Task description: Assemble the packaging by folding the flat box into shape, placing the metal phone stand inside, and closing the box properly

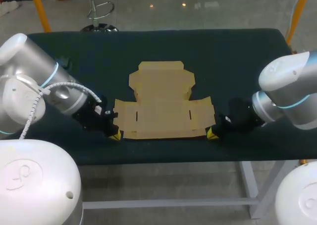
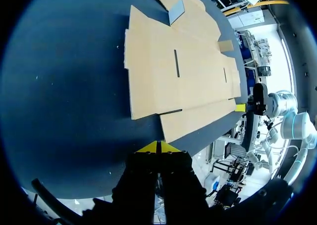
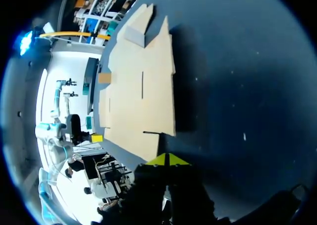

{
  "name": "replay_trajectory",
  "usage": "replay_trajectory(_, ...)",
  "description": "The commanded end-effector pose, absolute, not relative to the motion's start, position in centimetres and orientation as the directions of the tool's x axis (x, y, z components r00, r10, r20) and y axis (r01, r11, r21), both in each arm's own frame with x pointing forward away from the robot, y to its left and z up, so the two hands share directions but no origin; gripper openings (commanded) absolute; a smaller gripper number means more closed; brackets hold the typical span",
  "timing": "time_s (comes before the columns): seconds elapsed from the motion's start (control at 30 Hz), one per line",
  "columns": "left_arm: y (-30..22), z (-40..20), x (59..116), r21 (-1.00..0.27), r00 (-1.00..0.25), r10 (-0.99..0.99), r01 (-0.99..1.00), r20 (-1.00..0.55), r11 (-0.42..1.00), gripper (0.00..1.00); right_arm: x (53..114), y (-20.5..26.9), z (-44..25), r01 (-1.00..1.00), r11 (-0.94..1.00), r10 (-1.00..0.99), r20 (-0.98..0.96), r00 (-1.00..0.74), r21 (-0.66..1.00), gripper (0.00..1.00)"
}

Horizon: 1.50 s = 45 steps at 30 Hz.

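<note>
A flat, unfolded cardboard box [image 1: 162, 103] lies on the dark table near its front edge, flaps spread out. My left gripper [image 1: 116, 135] rests low at the box's front left corner, yellow tips together, holding nothing. In the left wrist view its shut tips [image 2: 159, 147] sit just short of the cardboard [image 2: 183, 71]. My right gripper [image 1: 211, 134] sits at the front right corner, also shut and empty. In the right wrist view its gripper [image 3: 168, 159] lies close to the edge of the box [image 3: 141, 93]. No metal phone stand is visible in any view.
The dark tabletop [image 1: 233, 56] extends bare behind and to both sides of the box. The table's front edge [image 1: 163, 160] runs just in front of both grippers. One rear flap of the box [image 2: 176, 11] stands slightly raised.
</note>
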<state>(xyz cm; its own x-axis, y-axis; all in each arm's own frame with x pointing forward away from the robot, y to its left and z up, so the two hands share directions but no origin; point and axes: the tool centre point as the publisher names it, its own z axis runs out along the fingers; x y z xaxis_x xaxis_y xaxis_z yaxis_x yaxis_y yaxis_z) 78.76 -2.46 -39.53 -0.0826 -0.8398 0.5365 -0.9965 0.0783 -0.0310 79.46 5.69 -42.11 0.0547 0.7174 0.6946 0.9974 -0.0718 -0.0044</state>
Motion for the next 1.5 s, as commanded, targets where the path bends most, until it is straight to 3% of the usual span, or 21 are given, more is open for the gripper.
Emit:
replay_trajectory(0.03, -2.5, -39.7, 78.6, -0.027, -0.083, -0.840, -0.996, 0.536, 0.082, 0.00, 79.6, 5.6, -42.2, 0.997, -0.073, 0.714, 0.698, 0.055, -0.004, 0.00)
replay_trajectory(1.5, -4.7, -40.9, 78.6, 0.080, -0.029, -0.809, -0.992, 0.587, 0.093, 0.00, 80.5, 6.8, -41.8, 0.998, -0.054, 0.701, 0.713, 0.017, 0.029, 0.00)
